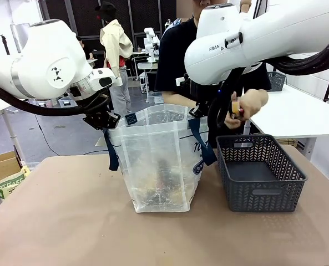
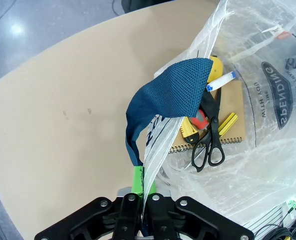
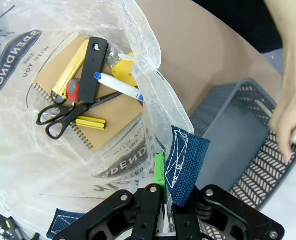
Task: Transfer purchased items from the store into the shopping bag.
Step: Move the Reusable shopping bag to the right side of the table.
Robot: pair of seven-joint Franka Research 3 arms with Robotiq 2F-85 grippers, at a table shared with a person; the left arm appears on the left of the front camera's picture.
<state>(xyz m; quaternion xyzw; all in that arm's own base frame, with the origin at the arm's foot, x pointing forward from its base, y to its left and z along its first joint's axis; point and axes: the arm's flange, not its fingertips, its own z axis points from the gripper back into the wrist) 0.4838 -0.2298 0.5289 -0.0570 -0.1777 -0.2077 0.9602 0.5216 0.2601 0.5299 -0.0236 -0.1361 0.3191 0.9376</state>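
The shopping bag [image 1: 158, 160] stands upright mid-table, its mouth held wide. My left gripper [image 1: 104, 118] is shut on the bag's left rim [image 2: 152, 165], beside a navy strap [image 2: 172, 95]. My right gripper [image 3: 162, 187] is shut on the opposite rim by the other strap [image 3: 185, 160]. Inside the bag lie a brown spiral notebook [image 3: 113, 117], black scissors [image 3: 63, 115], a yellow round item [image 2: 215, 64] and a small red thing [image 2: 201, 117]. The grey basket, the store [image 1: 261, 174], sits right of the bag with its floor bare. The person's hand [image 1: 244, 105] holds a small yellow item above the basket.
The person stands at the far side, behind the bag and basket. A cardboard box with a printed paper [image 1: 9, 180] sits off the table's left edge. A white table [image 1: 303, 113] stands behind at the right. Bare tabletop stretches in front of the bag.
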